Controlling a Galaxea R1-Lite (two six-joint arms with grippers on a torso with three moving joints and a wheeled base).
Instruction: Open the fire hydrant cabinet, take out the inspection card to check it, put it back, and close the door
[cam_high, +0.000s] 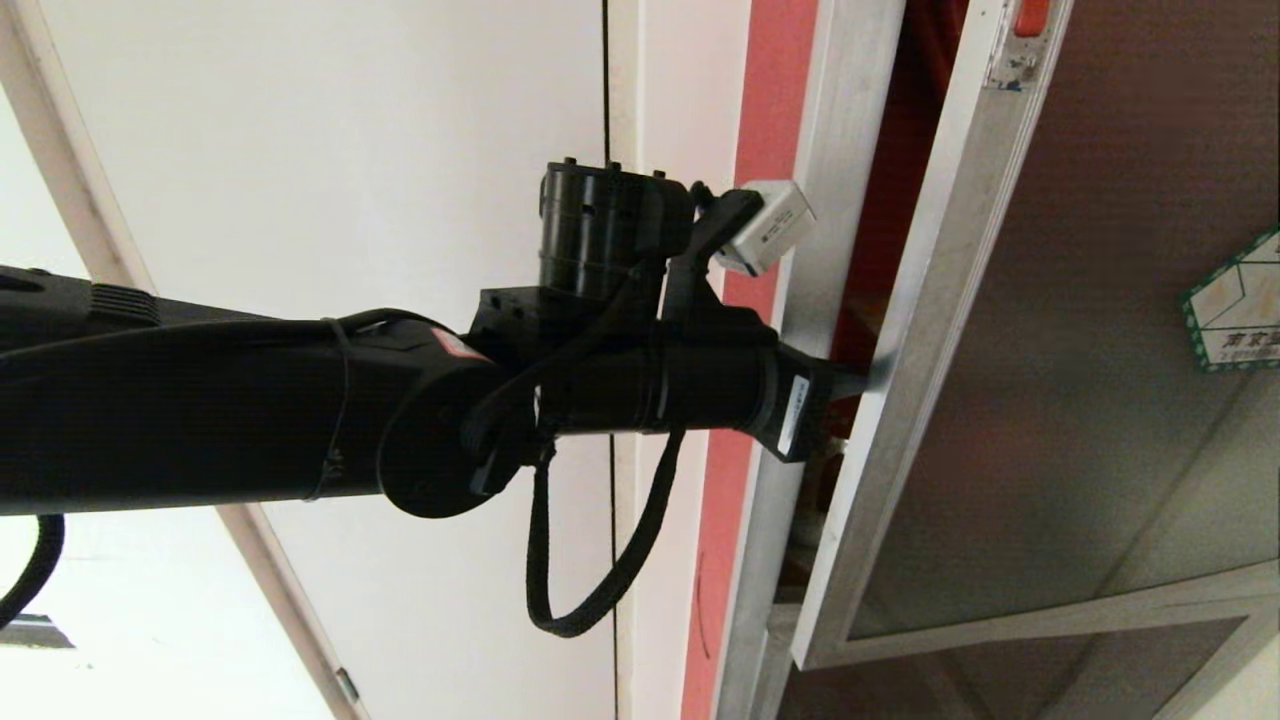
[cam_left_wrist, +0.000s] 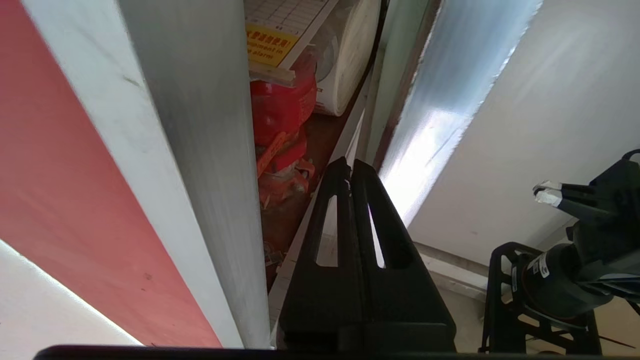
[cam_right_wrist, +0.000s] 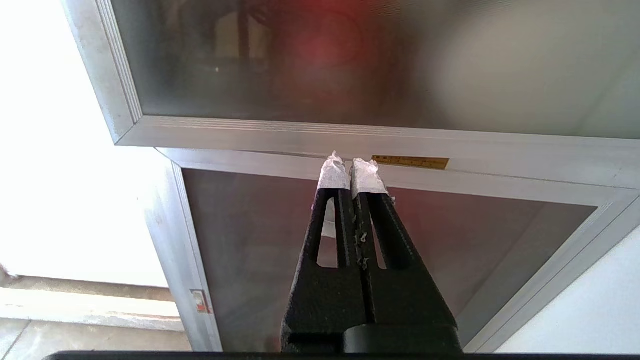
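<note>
left gripper (cam_left_wrist: 350, 167) behind door (cam_high: 1050, 330) edge, card (cam_left_wrist: 280, 30) beyond

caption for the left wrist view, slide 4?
Left gripper, fingers together, in the gap between cabinet frame and ajar door; inspection card visible inside.

The left arm (cam_high: 200, 410) was matte black, with a braided black cable (cam_high: 590, 610) looping beneath and a small white camera (cam_high: 772, 226) bracketed on. Right fingertips (cam_right_wrist: 332, 172) wore white, seemingly tape.
</note>
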